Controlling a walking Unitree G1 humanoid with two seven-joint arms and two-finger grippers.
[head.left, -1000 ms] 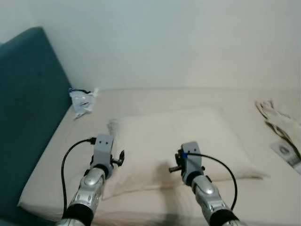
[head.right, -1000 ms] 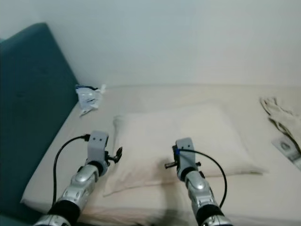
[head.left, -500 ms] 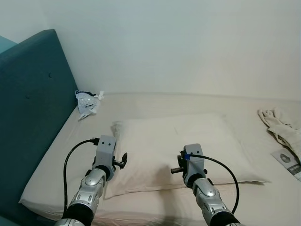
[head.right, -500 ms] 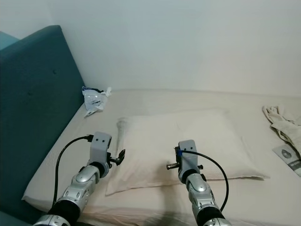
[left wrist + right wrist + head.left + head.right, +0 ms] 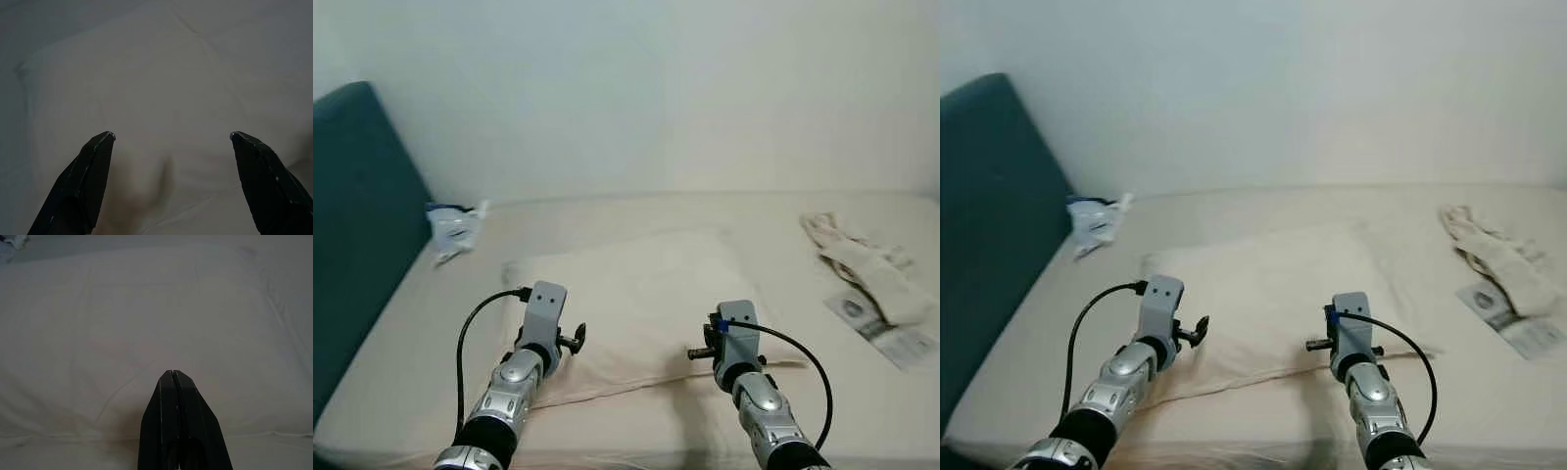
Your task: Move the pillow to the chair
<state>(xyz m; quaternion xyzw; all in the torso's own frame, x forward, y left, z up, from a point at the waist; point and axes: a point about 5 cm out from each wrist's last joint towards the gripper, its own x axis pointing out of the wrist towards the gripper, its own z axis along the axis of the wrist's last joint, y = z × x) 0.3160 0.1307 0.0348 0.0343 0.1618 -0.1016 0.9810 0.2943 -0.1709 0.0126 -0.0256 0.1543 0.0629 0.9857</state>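
A cream pillow lies flat on the cream bed, its near edge just in front of both arms. My left gripper is open, fingers spread wide above the pillow's near left part. The right gripper is shut with nothing between its fingers, held above the pillow's near right part. In the eye views both wrists hover over the pillow's front edge.
A teal headboard stands at the left. A crumpled white plastic bag lies near it at the bed's far left. A folded cream cloth and a printed leaflet lie at the right. A white wall is behind.
The camera has swung to the right: headboard, bag and pillow have shifted left in view. Both arms have moved to the right too, still over the pillow's near edge.
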